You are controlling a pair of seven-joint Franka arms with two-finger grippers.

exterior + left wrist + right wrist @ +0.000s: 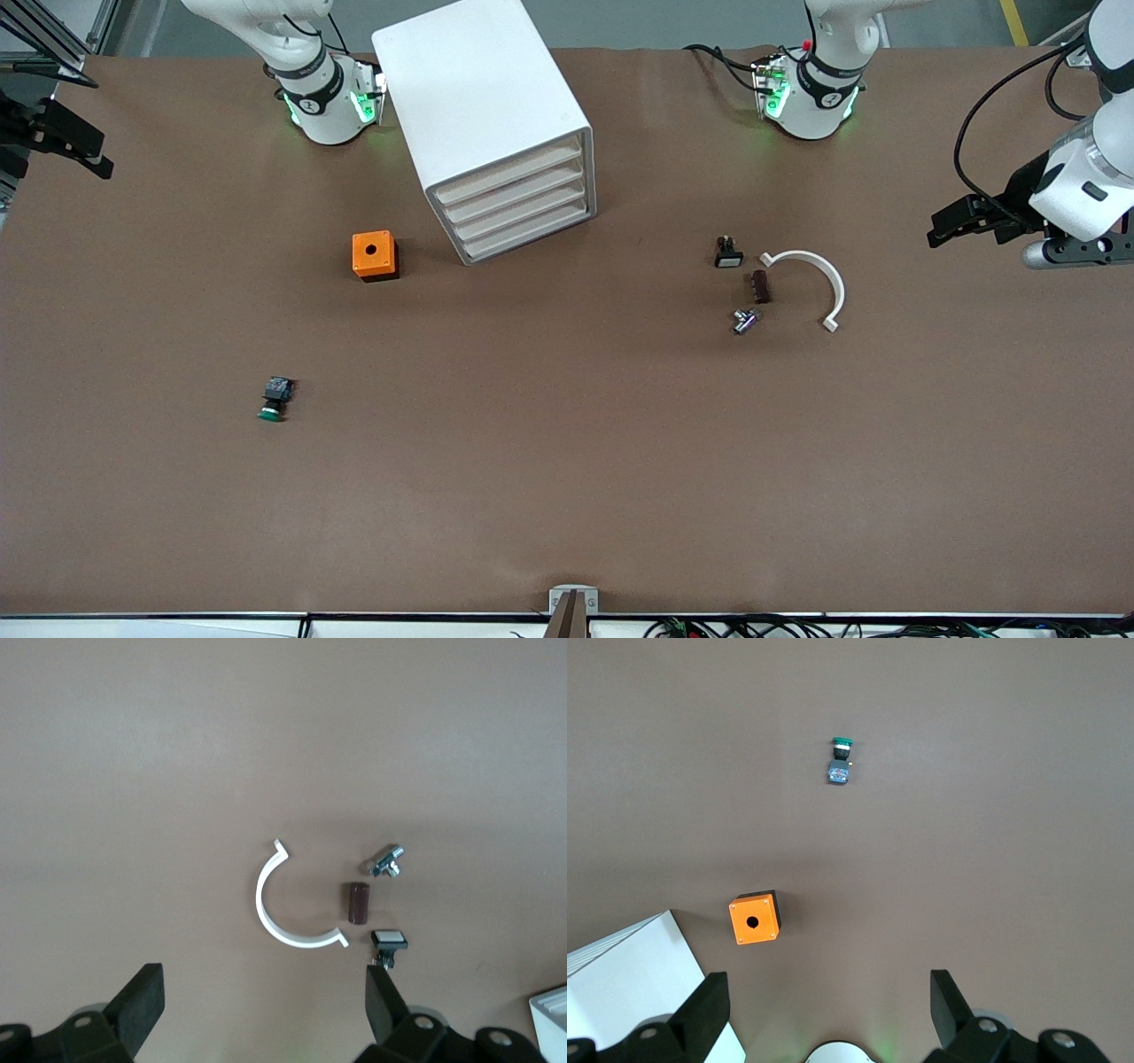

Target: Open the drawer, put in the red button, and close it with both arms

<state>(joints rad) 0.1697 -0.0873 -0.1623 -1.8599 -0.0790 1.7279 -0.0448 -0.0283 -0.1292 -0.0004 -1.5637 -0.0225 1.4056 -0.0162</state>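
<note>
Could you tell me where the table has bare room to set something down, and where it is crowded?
The wide strip nearer the front camera than the green-capped button is bare, as is the stretch between the orange box and the white half-ring. It is crowded around that ring: a brown block, a metal fitting and a white-capped part cluster there.

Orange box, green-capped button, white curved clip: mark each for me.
orange box point(373, 253), front view, on its top face beside the hole.
green-capped button point(275, 400), front view, on the middle of its body.
white curved clip point(825, 273), front view, on the arc's bend.
</note>
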